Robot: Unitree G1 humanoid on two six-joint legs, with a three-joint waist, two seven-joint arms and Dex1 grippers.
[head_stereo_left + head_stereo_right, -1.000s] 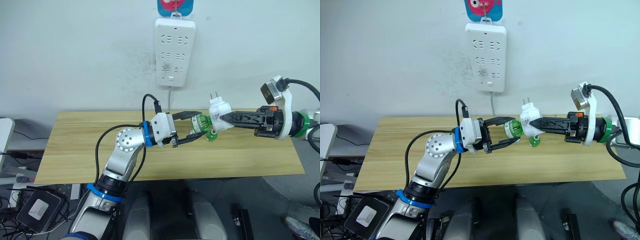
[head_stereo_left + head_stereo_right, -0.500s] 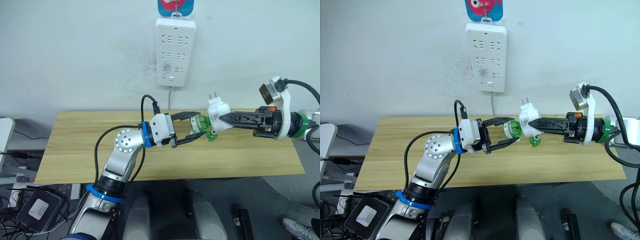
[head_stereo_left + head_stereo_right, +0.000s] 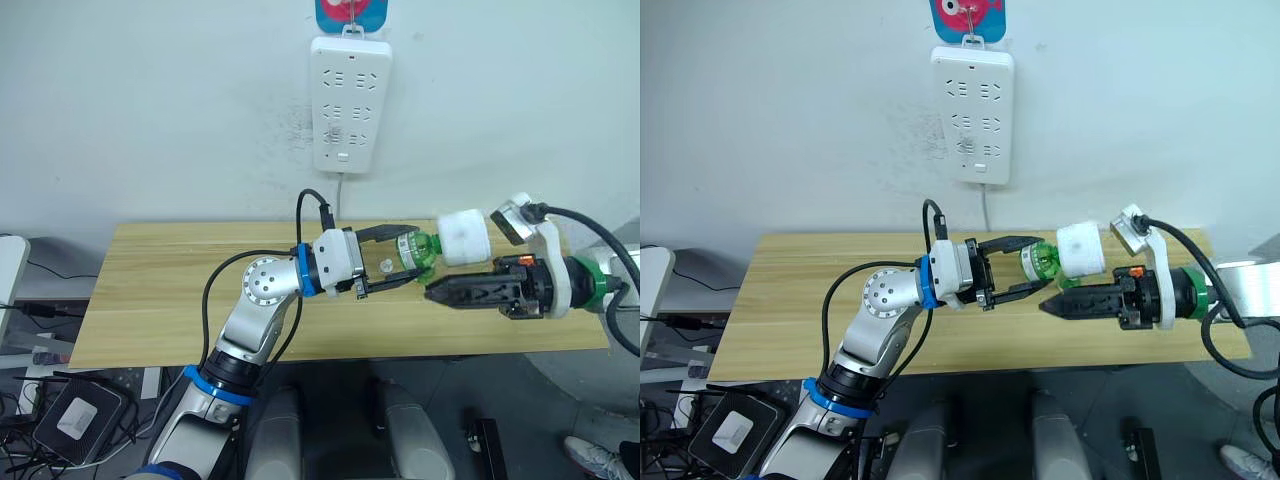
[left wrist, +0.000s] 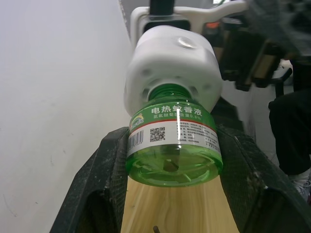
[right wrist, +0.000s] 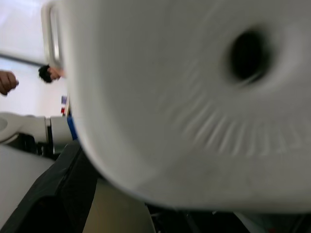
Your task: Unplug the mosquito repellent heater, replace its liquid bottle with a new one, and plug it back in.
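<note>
The right hand [image 3: 432, 293] has let go — fingers apart, now under the heater [image 3: 463, 236]. The left hand [image 3: 408, 257] stays clamped on the green liquid bottle [image 3: 419, 249], heater screwed on, above the tabletop [image 3: 150, 290].

Bright, even room light gives the head views crisp detail and only faint shadows on the wall. In the right wrist view the mosquito repellent heater [image 5: 194, 97] is smeared by close-range blur, darkest toward the upper right.
</note>
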